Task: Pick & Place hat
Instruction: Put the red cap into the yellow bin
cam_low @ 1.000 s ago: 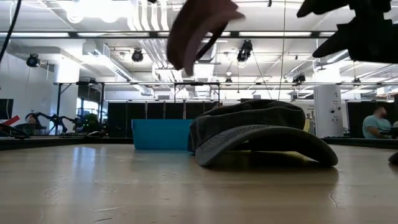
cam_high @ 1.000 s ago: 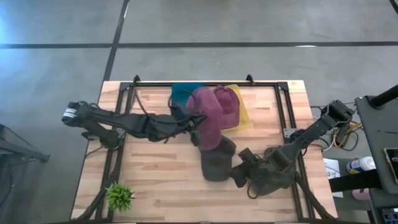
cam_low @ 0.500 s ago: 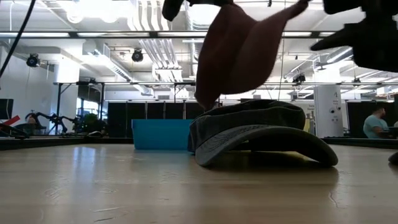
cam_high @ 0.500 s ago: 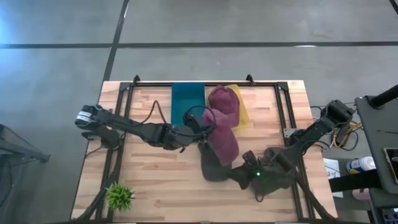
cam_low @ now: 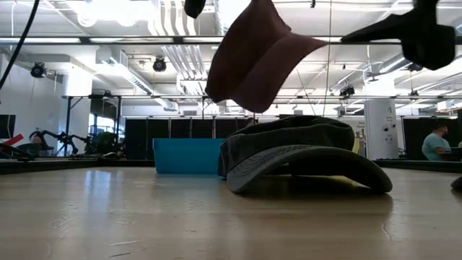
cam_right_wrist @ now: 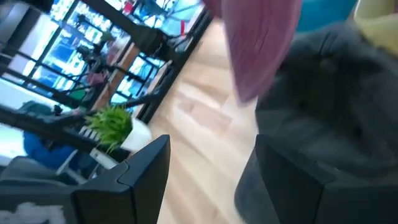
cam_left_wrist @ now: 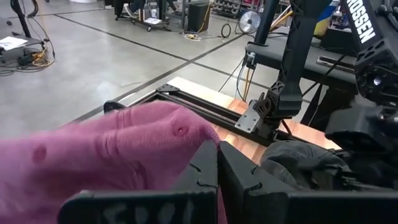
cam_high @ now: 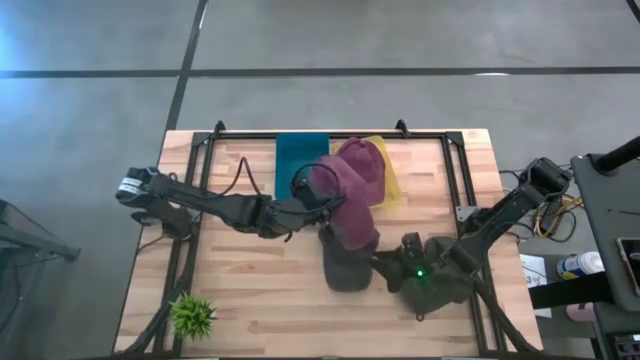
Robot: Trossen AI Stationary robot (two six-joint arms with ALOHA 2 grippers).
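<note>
My left gripper [cam_high: 318, 203] is clamped tight on the maroon cap [cam_high: 350, 208], its fingers [cam_left_wrist: 208, 168] pressed together over a fold of the fabric, and it carries that cap in the air above the middle of the table [cam_high: 250, 290]. In the low view the maroon cap [cam_low: 256, 54] hangs clear of everything, directly over the dark grey cap [cam_low: 303, 153], with a gap between the two. The lower left of my left wrist view is filled by the pink-looking cloth [cam_left_wrist: 106, 149] bunched against my fingers.

My right gripper [cam_high: 392, 265] has its fingers about half open and holds nothing. It is held well above the near right side of the table, just beside the dark grey cap [cam_high: 345, 262], which rests on the wood with its brim toward the low camera. In my right wrist view the two fingers [cam_right_wrist: 140, 171] frame bare tabletop, with the grey cap [cam_right_wrist: 329, 118] lying beyond one of them and the maroon cap's edge [cam_right_wrist: 255, 43] hanging above it.

Nearest the front edge, at the left corner, stands a small green plant [cam_high: 191, 316]. Farther back, beyond the hanging cap, a teal box [cam_high: 298, 160] lies on the table, and beside it a yellow box [cam_high: 388, 175] with another maroon cap [cam_high: 362, 162] on top of it. Past the table, in the low view, a person [cam_low: 436, 143] shows in the room at the right.
</note>
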